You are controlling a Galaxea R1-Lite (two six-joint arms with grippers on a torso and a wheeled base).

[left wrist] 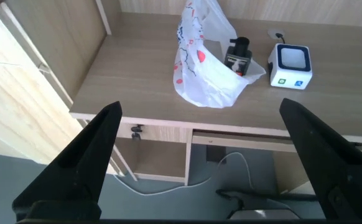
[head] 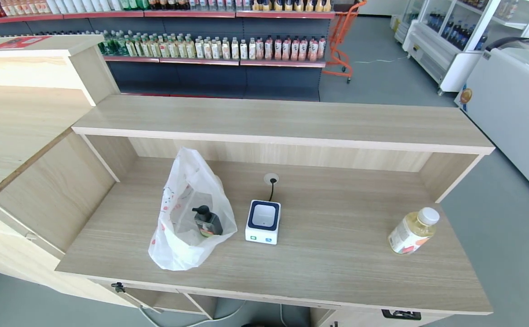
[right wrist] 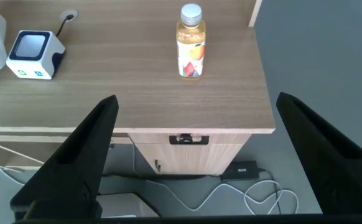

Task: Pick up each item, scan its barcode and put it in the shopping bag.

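Well, the dark pump bottle [head: 207, 221] sits half-veiled inside the translucent white plastic shopping bag with red print [head: 187, 218], at nine o'clock of the white cube barcode scanner [head: 263, 221]. At the scanner's three o'clock, well apart, a pale-yellow drink bottle with a white cap [head: 413, 230] stands on the light wooden counter [head: 337, 263]. The left gripper [left wrist: 199, 106] and right gripper [right wrist: 196, 98] hang off the counter's near edge, claws spread wide.

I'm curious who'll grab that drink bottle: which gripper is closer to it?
Right. The right gripper is open before the counter's front edge, facing the drink bottle. The left gripper is open before the same edge, facing the shopping bag, farther from the bottle.
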